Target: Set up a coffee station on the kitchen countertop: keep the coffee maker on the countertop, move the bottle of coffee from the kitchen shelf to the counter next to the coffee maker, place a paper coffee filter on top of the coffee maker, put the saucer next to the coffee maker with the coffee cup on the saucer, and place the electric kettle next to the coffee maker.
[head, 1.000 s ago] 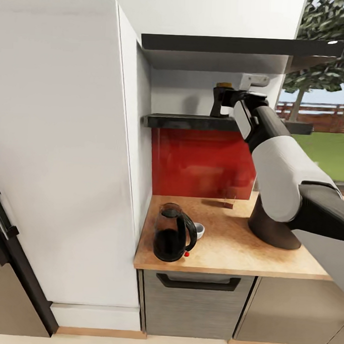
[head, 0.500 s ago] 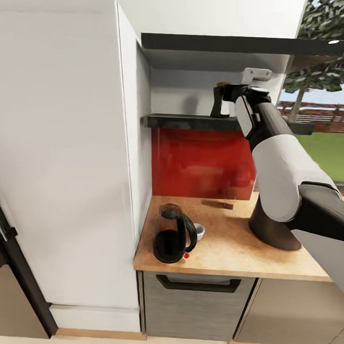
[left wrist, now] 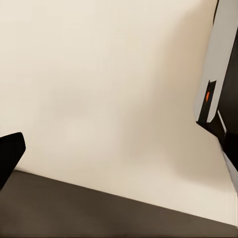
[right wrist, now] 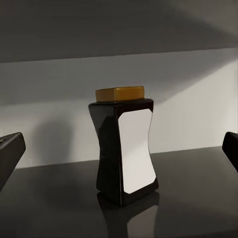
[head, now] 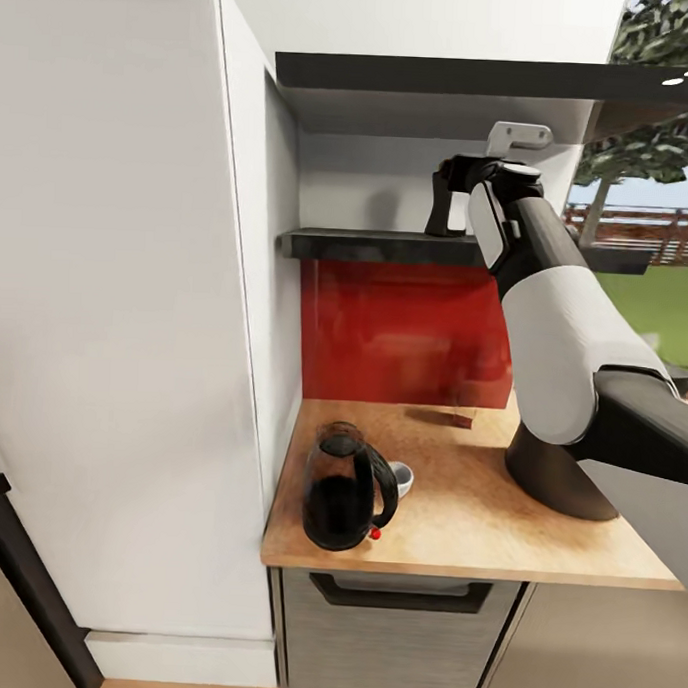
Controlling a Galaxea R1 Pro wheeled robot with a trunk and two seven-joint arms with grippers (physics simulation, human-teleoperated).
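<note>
The bottle of coffee [right wrist: 124, 153], dark brown with a white label and gold cap, stands upright on the glossy dark kitchen shelf [head: 368, 247]. My right gripper [head: 445, 200] is raised to shelf height, open, its fingertips [right wrist: 10, 151] apart on either side of the bottle without touching it. On the wood-grain countertop [head: 456, 534] the glass electric kettle [head: 343, 489] stands at the left with the small white coffee cup [head: 401, 477] just behind it. The dark coffee maker [head: 558, 478] stands at the right, largely hidden by my right arm. One dark fingertip of my left gripper [left wrist: 9, 156] shows against a cream surface.
A tall white cabinet [head: 115, 324] walls off the counter's left side. A red backsplash [head: 405, 332] runs under the shelf, and a second dark board [head: 446, 76] hangs above it. A small brownish object [head: 461, 416] sits by the backsplash. Grey drawer fronts [head: 397, 627] lie below.
The head camera has shifted, moving the whole scene. My right gripper has closed in on the bottle on the shelf, and its hand now covers the gold cap in the head view.
</note>
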